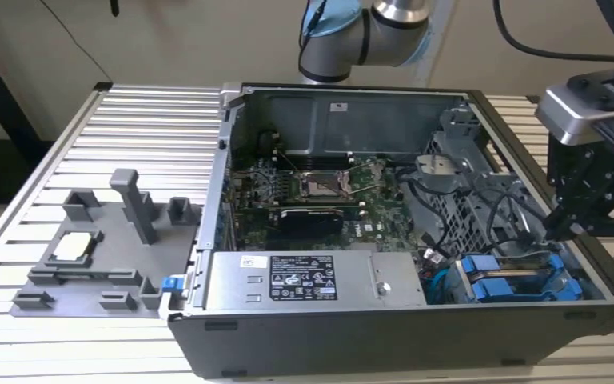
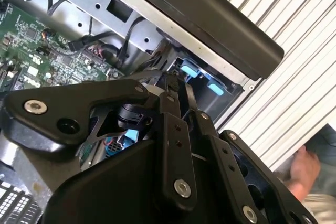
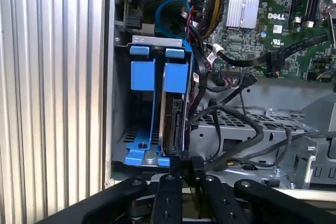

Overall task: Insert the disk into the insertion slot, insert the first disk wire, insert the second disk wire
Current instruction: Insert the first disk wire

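The disk [image 3: 172, 121] stands on edge in its blue carrier [image 3: 175, 77], seated in the insertion slot of the grey drive cage [image 3: 122, 103], beside a second blue carrier [image 3: 142, 74]. In the exterior view the blue carriers [image 1: 508, 282] lie at the case's front right corner. My gripper [image 3: 186, 165] hangs just off the disk's back end, fingers nearly closed on the end of a black disk wire. It also shows in the exterior view [image 1: 559, 228] and the second wrist view [image 2: 177, 95]. Loose black disk wires [image 3: 231, 121] trail over the cage next to the disk.
The open computer case [image 1: 392, 336] lies on a slatted aluminium table [image 1: 125, 136]. The grey power-supply box [image 1: 307, 280] sits beside the drive cage, the motherboard [image 1: 307, 188] behind it. A grey fixture [image 1: 105, 248] stands at the exterior view's left. A person's hand [image 2: 304, 166] rests beyond the case.
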`<state>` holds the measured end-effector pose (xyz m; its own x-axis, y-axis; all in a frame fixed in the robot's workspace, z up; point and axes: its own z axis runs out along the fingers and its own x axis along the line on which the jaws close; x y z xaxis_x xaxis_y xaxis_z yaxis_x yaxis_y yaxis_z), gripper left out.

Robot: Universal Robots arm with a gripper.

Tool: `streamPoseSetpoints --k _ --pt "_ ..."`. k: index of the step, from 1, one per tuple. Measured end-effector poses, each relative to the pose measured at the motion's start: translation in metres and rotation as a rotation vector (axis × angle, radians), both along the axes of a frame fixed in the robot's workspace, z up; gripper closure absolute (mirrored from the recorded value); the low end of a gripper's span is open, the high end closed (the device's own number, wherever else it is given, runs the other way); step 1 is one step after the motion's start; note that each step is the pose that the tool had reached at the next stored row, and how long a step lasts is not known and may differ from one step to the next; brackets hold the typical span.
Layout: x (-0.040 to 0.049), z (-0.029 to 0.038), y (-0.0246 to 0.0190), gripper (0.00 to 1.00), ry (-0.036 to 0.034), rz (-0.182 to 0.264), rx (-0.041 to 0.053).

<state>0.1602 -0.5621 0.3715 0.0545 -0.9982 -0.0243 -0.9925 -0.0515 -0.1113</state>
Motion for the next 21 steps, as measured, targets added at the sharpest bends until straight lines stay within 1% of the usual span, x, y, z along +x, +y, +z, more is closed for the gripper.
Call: streamPoseSetpoints --k 3,5,6,8,9,10,15,17,21 --pt "-0.0002 -0.0016 -0.0013 0.81 0.0044 -0.015 -0.0001" --pt "-0.0002 -0.0022 -0.0014 0.81 0.0127 -0.018 0.0" --pt "-0.0003 -0.0022 -0.0014 0.81 0.0136 -0.018 0.0" --pt "-0.0002 -0.0028 -0.0014 0.81 0.0256 -0.018 0.0005" --pt "-0.0003 -0.0032 -0.0015 0.81 0.0298 -0.018 0.001" --pt "-0.0003 -0.004 -0.0016 0.81 0.0322 -0.018 0.0016" --pt "-0.0002 -0.0091 -0.0027 0.81 0.0325 -0.017 0.0149" --pt "-0.0005 -0.0116 -0.0046 0.81 0.0325 -0.017 0.0169" --pt "-0.0008 -0.0181 -0.0099 0.81 0.0326 -0.017 0.0172"
